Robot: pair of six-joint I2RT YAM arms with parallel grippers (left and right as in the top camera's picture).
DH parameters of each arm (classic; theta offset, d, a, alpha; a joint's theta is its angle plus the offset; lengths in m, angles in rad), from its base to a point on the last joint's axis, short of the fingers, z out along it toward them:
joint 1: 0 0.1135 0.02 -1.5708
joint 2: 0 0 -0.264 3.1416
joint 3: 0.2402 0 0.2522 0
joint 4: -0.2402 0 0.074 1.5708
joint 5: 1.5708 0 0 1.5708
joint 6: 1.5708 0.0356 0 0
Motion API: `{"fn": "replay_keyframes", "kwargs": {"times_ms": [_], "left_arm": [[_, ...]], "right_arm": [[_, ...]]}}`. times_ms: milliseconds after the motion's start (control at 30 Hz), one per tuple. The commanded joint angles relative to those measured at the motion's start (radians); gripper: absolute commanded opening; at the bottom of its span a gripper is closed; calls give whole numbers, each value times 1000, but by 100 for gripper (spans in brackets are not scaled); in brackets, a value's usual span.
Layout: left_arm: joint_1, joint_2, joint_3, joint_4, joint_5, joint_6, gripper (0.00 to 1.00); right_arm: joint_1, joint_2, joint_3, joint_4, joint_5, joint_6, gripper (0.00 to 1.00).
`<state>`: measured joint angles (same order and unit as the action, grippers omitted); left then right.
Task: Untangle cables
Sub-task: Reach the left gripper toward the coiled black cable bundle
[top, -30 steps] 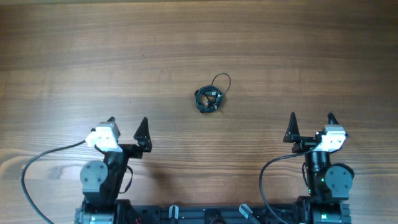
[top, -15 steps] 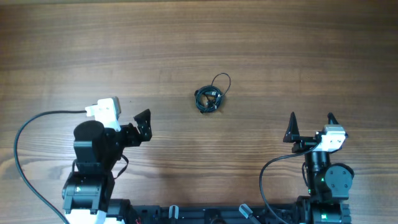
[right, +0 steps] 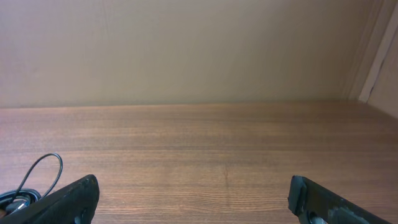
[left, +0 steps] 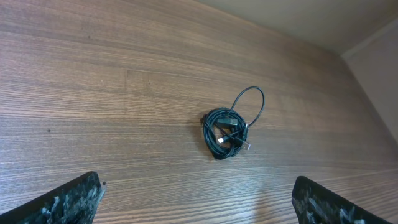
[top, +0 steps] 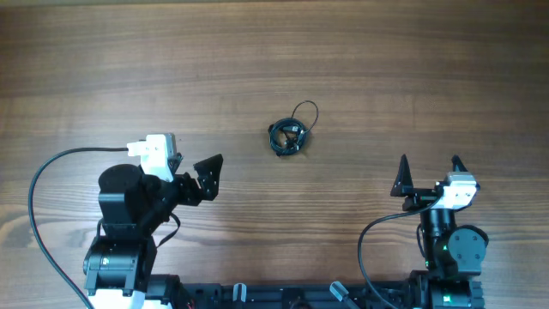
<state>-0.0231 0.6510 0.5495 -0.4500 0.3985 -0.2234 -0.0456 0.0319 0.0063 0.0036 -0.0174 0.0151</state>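
Cables, loosely coiled; any print too small.

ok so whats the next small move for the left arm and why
Probably ease the left fingers forward and down toward the cables: they stand open and empty, aimed at the coiled bundle, which lies untouched ahead of them.

A brown wood-grain tabletop (top: 274, 51) fills the whole overhead view. Its grain runs left to right, with darker streaks across the far part and paler bands nearer the middle. In the right wrist view a plain beige wall (right: 186, 50) rises from the table's far edge. At the far right corner a paler upright strip (right: 379, 62) meets that wall.
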Motion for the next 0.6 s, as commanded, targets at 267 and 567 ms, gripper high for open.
{"fn": "replay_keyframes", "kwargs": {"times_ms": [267, 567], "left_arm": [[8, 4, 21, -13, -39, -59, 97], [8, 58, 153, -106, -113, -148, 93]], "right_arm": [[-4, 4, -1, 3, 20, 13, 100], [-4, 4, -1, 3, 20, 13, 100]]}}
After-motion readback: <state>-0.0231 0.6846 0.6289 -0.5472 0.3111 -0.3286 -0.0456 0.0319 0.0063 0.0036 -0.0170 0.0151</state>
